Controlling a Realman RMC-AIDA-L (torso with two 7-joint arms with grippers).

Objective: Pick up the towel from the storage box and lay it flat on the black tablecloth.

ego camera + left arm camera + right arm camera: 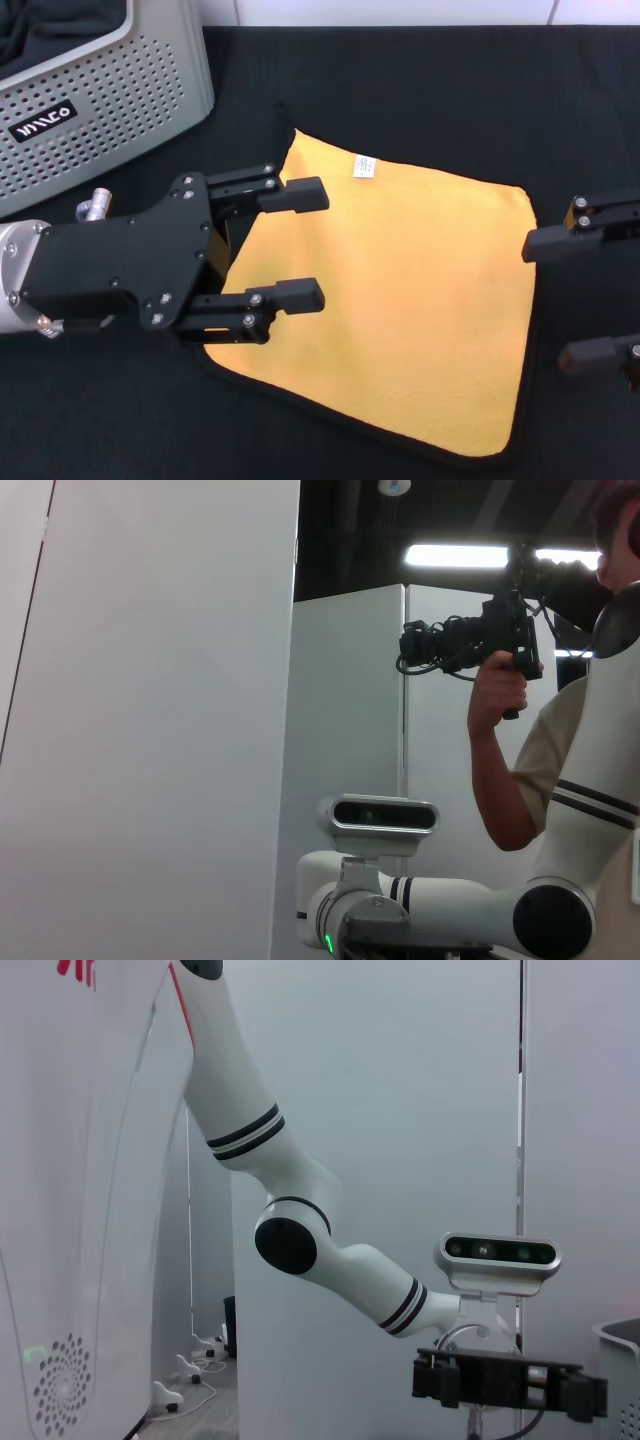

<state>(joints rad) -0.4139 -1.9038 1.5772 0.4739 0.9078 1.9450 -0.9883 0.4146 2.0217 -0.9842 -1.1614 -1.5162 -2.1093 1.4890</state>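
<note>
Storage box (110,90) apparently with dark fabric (60,30); towel (400,300) outside.

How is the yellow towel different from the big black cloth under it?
The towel is yellow-orange and fluffy; the black tablecloth is plain black. The towel is smaller and lies on top, while the tablecloth spreads far wider. The towel has a small white label; the tablecloth shows none. Both lie flat.

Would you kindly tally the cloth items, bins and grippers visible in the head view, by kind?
Cloths: 3, the towel, the black tablecloth and the dark fabric in the box
Bins: 1, the storage box
Grippers: 2, left gripper and right gripper, both open
Total: 6
</note>
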